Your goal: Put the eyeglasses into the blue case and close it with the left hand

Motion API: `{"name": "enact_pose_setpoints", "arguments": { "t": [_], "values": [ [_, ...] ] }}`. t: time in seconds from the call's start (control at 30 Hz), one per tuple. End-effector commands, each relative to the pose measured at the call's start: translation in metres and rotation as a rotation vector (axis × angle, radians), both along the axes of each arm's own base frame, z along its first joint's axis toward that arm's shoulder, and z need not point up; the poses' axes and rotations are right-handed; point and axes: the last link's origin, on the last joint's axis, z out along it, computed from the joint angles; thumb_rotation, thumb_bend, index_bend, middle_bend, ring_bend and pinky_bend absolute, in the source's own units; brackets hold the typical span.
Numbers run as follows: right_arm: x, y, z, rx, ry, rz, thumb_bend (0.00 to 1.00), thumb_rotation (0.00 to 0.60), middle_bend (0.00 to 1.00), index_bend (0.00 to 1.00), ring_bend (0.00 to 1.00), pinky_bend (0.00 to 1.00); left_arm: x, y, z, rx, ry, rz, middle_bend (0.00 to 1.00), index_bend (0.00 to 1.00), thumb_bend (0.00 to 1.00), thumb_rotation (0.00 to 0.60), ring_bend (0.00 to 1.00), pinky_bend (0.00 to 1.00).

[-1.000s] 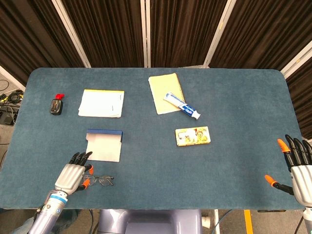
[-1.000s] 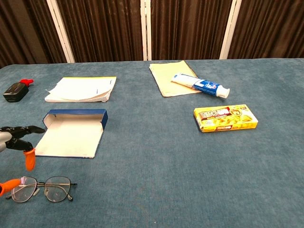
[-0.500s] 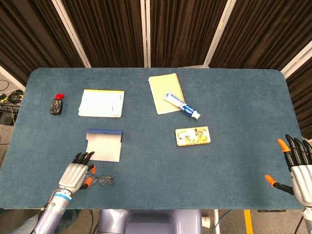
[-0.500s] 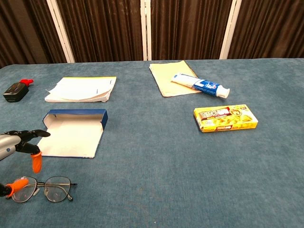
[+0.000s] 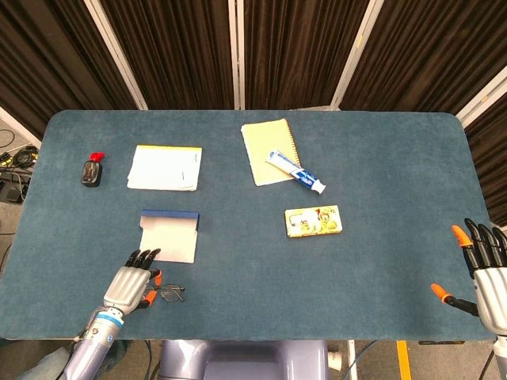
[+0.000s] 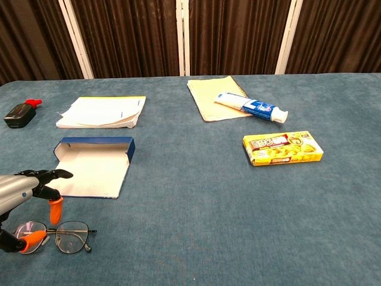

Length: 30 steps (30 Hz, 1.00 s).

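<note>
Left hand (image 6: 27, 205): I see fingers spread over the eyeglasses (image 6: 59, 237), gripping nothing.
Eyeglasses: on the table, near the open blue case (image 6: 92, 167).
Right hand (image 5: 485, 269): spread, idle.
Risk: my pinch could skid off the thin frame.

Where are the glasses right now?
The eyeglasses lie on the table's near left edge, just in front of the open blue case, with the left hand right over them.

Print shows on the yellow box (image 6: 283, 148) and the toothpaste tube (image 6: 250, 107), but none of it can be read.
</note>
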Motion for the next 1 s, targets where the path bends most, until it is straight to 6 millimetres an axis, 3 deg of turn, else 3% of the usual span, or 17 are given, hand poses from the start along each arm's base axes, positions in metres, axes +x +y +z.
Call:
{"name": "enact_pose_setpoints", "arguments": {
  "t": [0.03,1.0],
  "values": [
    [-0.0001,0.0000,-0.0001,0.001,0.000,0.000,0.00,0.600,0.00,0.00,0.00,0.00,0.0004,-0.0002,-0.0012,-0.005,0.000,-0.001,0.00,0.48,0.44,0.600,0.00,0.00],
    [-0.0002,-0.0001,-0.0019,0.005,0.006,-0.002,0.00,0.600,0.00,0.00,0.00,0.00,0.0011,0.0022,-0.0008,-0.007,0.004,0.004,0.00,0.60,0.52,0.600,0.00,0.00]
  ]
}}
